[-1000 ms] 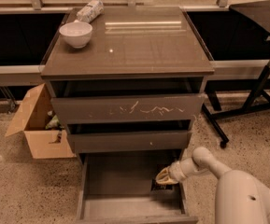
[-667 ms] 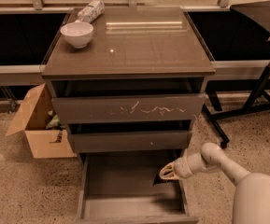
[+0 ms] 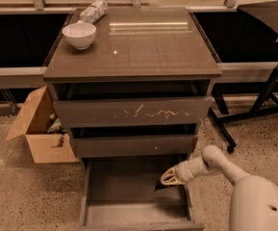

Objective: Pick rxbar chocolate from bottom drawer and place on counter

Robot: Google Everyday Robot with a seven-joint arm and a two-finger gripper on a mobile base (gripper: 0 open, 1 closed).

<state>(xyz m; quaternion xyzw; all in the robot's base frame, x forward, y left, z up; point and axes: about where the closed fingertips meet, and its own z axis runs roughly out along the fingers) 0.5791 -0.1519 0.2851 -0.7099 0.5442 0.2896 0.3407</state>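
My claw (image 3: 169,178) hangs inside the open bottom drawer (image 3: 124,189), close to its right wall, at the end of my smooth, pale, tubular arm (image 3: 216,160). The claw is closed on the rxbar chocolate (image 3: 158,186). The bar is a thin, flat black wrapper whose free end pokes out from the tips, down and to the left, as a sharp-cornered wedge. I cannot say whether that end touches the drawer floor.

The drawer is a wide, shallow box of matte grey-brown board with a plain floor and low walls. Above it sit two more fronts of the same board: a plain middle drawer (image 3: 133,146) and a top drawer front (image 3: 133,112) marked with thin white scratches.

The bench (image 3: 143,47) above them is square, glossy and glass-like, and it overhangs the drawers. At its back left corner stands a round white bowl (image 3: 79,34), and just behind the bowl a white-and-grey cylindrical packet (image 3: 93,11) lies on its side.

To the left of the cabinet, an open cardboard box (image 3: 42,138) rests on the speckled stone floor (image 3: 28,196).
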